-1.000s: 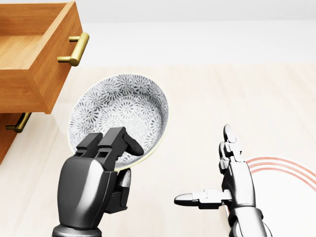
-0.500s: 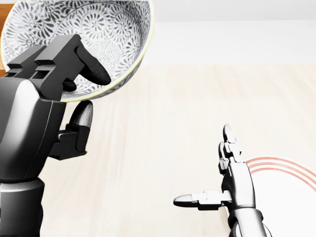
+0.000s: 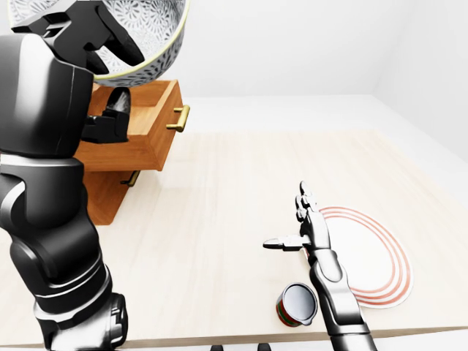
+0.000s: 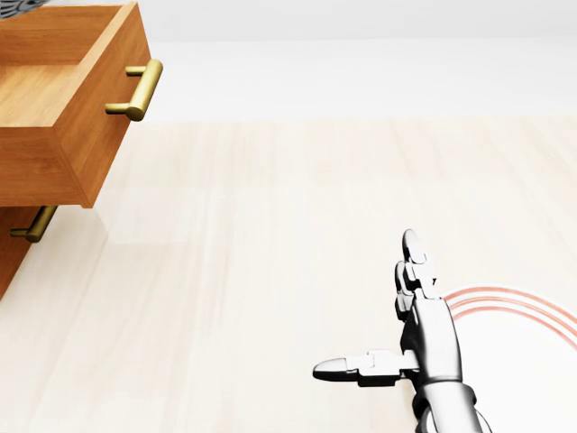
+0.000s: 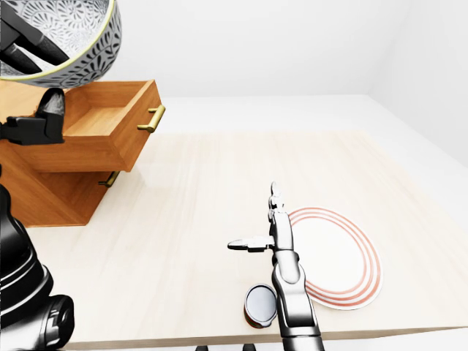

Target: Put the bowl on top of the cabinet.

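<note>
The patterned grey-and-white bowl [image 5: 69, 40] with a pale rim is held high at the top left of the eye views, above the wooden cabinet [image 5: 51, 194]. My left hand [image 3: 121, 73] is shut on it, fingers inside the rim and thumb [image 3: 117, 102] under it. The cabinet's top drawer [image 4: 54, 135] stands pulled out, with a brass handle [image 4: 137, 88]. Hand and bowl hide only part of the cabinet's top. In the head view only a sliver of the bowl [image 4: 13, 7] shows at the top left corner. My right hand [image 4: 365, 303] hovers open over the table, holding nothing.
A white plate [image 3: 365, 256] with red rings lies on the light wood table [image 3: 219, 190] to the right of my right hand. A small red-and-green can [image 3: 296, 303] stands near the table's bottom edge. The lower drawer's handle [image 4: 32, 225] sticks out below the open drawer.
My left hand has lifted the bowl up and to the left, out of the head view, uncovering the open drawer again. The right hand has barely moved.
</note>
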Available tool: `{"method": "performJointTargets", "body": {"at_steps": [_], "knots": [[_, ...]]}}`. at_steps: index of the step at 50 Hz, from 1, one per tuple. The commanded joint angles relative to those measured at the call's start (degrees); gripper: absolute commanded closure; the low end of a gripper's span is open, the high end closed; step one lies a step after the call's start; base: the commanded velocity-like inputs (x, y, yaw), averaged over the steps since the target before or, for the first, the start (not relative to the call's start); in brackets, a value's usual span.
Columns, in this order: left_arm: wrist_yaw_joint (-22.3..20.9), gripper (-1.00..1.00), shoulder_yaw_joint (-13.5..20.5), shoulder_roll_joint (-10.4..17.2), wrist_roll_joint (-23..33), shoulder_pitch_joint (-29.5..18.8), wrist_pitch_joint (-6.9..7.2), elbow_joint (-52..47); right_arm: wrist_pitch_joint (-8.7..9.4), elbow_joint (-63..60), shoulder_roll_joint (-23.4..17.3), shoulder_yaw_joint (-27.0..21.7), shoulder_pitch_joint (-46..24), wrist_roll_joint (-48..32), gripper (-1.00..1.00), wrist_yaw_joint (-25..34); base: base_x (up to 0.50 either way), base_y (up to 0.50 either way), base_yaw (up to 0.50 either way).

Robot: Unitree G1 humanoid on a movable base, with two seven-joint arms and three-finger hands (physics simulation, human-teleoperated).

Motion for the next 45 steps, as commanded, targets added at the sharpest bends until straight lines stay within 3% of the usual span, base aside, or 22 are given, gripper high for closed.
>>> {"method": "performJointTargets", "body": {"at_steps": [1,7,22,30,34,35,37,42,45], "knots": [[6.74,0.98,7.88,12.45,-10.4,-4.31,0.0,11.46,0.41,-1.19,0.03,0.15,0.44,-0.1,-1.0,-0.01,0.0,0.0,0.0],[13.54,0.98,8.12,16.67,-12.35,-3.74,0.0,22.0,0.43,-1.26,0.07,0.24,0.42,-0.24,-1.0,-0.07,0.0,0.0,0.0],[25.08,0.98,8.41,20.7,-14.8,-3.37,0.0,40.55,0.5,-1.44,0.07,0.23,0.48,-0.23,-1.0,-0.04,0.0,0.0,0.0],[33.32,0.98,8.08,24.62,-15.89,-4.8,-0.13,56.73,0.27,-1.35,0.1,0.29,0.62,-0.31,-1.0,-0.1,0.0,0.0,0.0],[37.36,0.98,7.42,25.77,-16.42,-5.45,-2.82,62.83,0.29,-1.28,0.08,0.28,0.61,-0.32,-1.0,-0.1,0.0,0.0,0.0],[39.08,0.98,6.91,26.09,-16.1,-5.84,-4.15,65.9,0.17,-1.22,0.06,0.23,0.64,-0.27,-1.0,-0.08,0.0,0.0,0.0],[41.53,0.98,6.37,26.5,-15.96,-6.35,-5.35,69.11,0.34,-1.42,0.06,0.19,0.66,-0.24,-1.0,-0.09,0.0,0.0,0.0],[47.15,0.98,4.52,27.33,-16.17,-8.29,-10.0,80.03,0.32,-1.58,0.03,0.1,0.73,-0.14,-1.0,-0.03,0.0,0.0,0.0],[48.03,0.98,2.85,27.52,-15.73,-9.97,-10.0,87.17,0.3,-1.48,0.08,0.25,0.66,-0.28,-1.0,-0.08,0.0,0.0,0.0]]}}
